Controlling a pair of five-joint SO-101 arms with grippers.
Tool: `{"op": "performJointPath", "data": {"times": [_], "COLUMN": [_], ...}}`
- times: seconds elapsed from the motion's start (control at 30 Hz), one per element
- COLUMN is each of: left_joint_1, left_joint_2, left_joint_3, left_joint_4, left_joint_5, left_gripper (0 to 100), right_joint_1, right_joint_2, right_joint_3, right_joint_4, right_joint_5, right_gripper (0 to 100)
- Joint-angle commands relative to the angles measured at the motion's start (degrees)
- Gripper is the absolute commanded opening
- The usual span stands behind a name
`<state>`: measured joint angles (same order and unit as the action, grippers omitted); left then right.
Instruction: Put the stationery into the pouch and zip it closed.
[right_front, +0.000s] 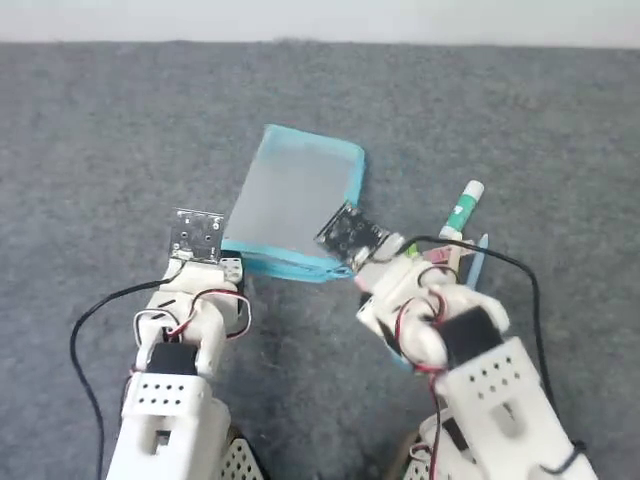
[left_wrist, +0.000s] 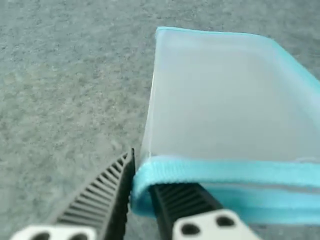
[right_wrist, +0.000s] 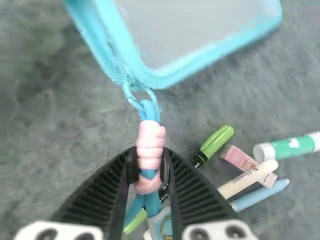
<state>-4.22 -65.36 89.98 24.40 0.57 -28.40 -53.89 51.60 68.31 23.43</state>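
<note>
high camera looking down, 2 wrist cameras close, all share pouch (right_front: 290, 195)

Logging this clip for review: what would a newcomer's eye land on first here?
The blue-edged pouch sits mid-table, held at two corners: the left gripper clamps one, while the right gripper pinches the pink zipper pull. Next, the stationery lies loose on the grey table beside the right arm, outside the pouch.
</note>
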Motion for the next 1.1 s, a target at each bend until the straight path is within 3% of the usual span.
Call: {"op": "performJointPath", "data": {"times": [0.0, 0.3, 0.57, 0.8, 0.9, 1.07], "left_joint_1": [-1.49, -0.88, -0.88, -1.58, -4.31, -7.82], "left_joint_2": [0.26, 0.26, 0.26, 0.26, 0.26, 0.26], "left_joint_3": [-3.38, -3.12, -4.0, -4.35, -5.23, -6.11], "left_joint_4": [1.23, 1.23, 4.75, 4.84, 4.66, 4.66], "left_joint_5": [0.97, 0.62, -3.96, 0.0, 2.55, 3.25], "left_gripper": [1, 1, 1, 1, 1, 1], "right_joint_1": [3.91, 11.38, 11.47, 11.74, 11.74, 11.82], "right_joint_2": [6.9, 20.09, 23.16, 23.08, 23.08, 23.43], "right_joint_3": [-1.67, -6.86, -7.56, -8.44, -11.87, -16.88], "right_joint_4": [-3.3, -6.2, -6.55, -5.14, 0.84, 10.42], "right_joint_5": [0.62, 0.79, 0.88, -0.97, -5.19, -4.4], "right_gripper": [0.6, 0.6, 0.6, 1.0, 11.0, 27.7]}}
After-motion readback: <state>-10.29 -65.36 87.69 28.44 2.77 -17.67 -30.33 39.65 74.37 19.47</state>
